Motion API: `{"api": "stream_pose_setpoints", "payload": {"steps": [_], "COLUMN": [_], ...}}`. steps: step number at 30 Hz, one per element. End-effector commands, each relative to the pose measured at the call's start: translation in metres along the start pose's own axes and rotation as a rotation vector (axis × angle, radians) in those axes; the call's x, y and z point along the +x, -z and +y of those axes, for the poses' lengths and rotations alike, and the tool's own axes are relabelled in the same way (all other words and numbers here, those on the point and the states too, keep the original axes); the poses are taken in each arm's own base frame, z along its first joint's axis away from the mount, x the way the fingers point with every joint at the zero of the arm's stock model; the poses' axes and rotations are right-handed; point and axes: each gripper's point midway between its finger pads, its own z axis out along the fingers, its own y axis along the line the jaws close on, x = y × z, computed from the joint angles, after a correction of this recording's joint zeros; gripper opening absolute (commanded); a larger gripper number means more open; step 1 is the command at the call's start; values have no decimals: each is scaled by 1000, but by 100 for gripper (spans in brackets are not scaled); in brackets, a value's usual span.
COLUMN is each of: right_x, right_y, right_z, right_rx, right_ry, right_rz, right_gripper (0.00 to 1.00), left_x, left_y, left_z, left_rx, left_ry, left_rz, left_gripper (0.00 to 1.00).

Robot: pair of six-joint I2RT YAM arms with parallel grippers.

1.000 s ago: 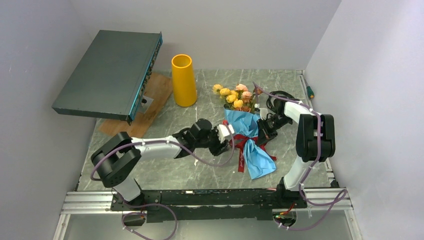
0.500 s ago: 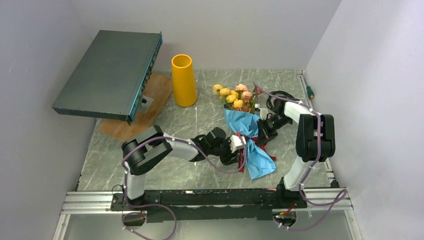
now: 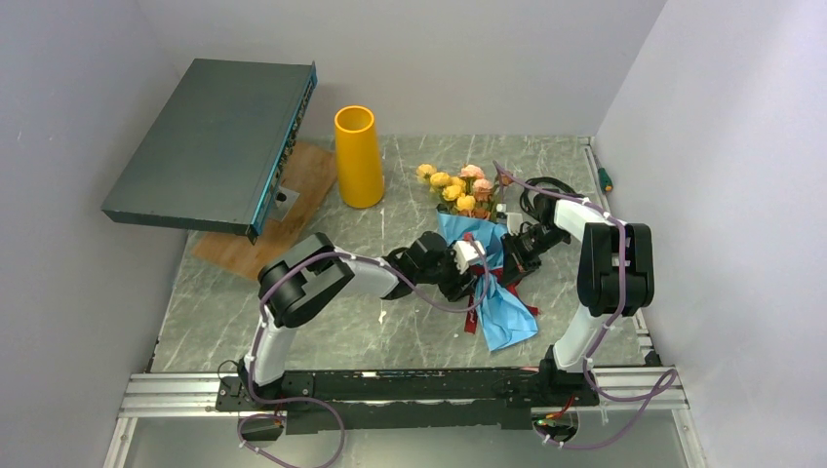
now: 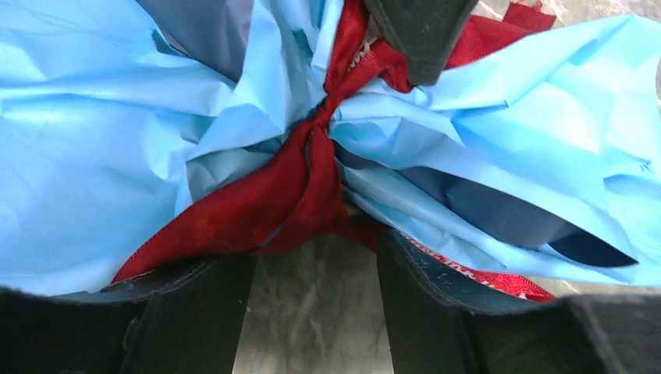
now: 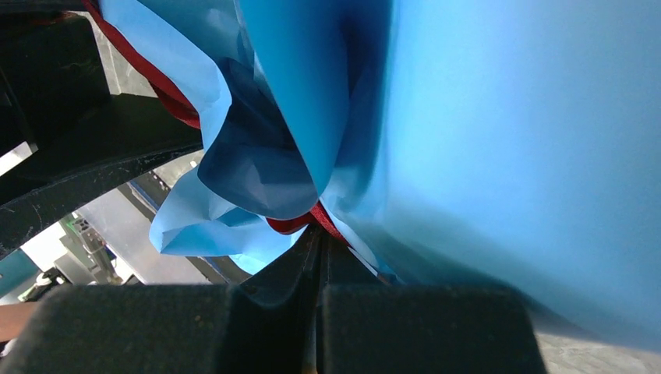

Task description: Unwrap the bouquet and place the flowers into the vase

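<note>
The bouquet [image 3: 499,310] lies on the marble table, its blue paper [image 4: 93,156] cinched by a dark red ribbon [image 4: 304,179]. The flowers [image 3: 462,190], yellow and pink roses, stick out of its far end. My left gripper [image 3: 475,261] is at the tied waist, open, its fingers [image 4: 195,312] straddling bare table just short of the knot. From the right, my right gripper [image 3: 514,255] is shut on a strand of the ribbon [image 5: 296,224] beside the blue paper [image 5: 507,156]. Its fingertip [image 4: 421,39] shows above the knot. The orange-yellow vase [image 3: 359,156] stands upright at the back left.
A flat grey box [image 3: 215,141] leans over a wooden board [image 3: 297,185] at the far left. Dark cables [image 3: 541,190] coil behind the right gripper. A small green and orange object [image 3: 606,180] lies by the right wall. A metal rail [image 3: 390,385] runs along the near edge.
My left arm has swung right, and its gripper has moved from the bouquet's left side onto the tied waist. The right arm and the bouquet have barely moved.
</note>
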Motion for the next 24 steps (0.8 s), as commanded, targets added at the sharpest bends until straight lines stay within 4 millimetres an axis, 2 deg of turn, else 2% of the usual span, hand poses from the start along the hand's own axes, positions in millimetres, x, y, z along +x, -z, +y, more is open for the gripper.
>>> {"api": "stream_pose_setpoints", "payload": {"steps": [1, 6, 9, 11, 13, 15, 18, 22, 23, 24], "right_x": [2, -1, -2, -2, -3, -3, -3, 1, 3, 5], "right_y": [1, 4, 8, 11, 15, 18, 24, 25, 26, 27], "right_z": [3, 3, 2, 0, 0, 0, -1, 0, 1, 3], "right_rx": [-7, 3, 17, 30, 36, 36, 43, 35, 28, 20], "right_ry": [15, 25, 39, 47, 51, 48, 51, 58, 59, 60], "right_rz": [-2, -3, 1, 4, 8, 8, 6, 24, 32, 37], "right_gripper": [0, 0, 2, 9, 19, 24, 25, 22, 23, 30], "left_x": [-18, -10, -3, 2, 8, 11, 9, 9, 10, 9], "left_y": [-12, -12, -1, 7, 13, 16, 18, 19, 20, 21], "left_z": [7, 9, 10, 15, 21, 25, 24, 23, 23, 24], "left_rx": [-7, -18, -25, -39, -66, -86, -83, -80, -82, -84], "left_ry": [3, 45, 101, 111, 108, 108, 109, 110, 110, 111], "left_rz": [-44, -6, 22, 39, 61, 73, 72, 77, 78, 78], "left_gripper": [62, 47, 35, 26, 13, 0, 0, 0, 0, 0]}}
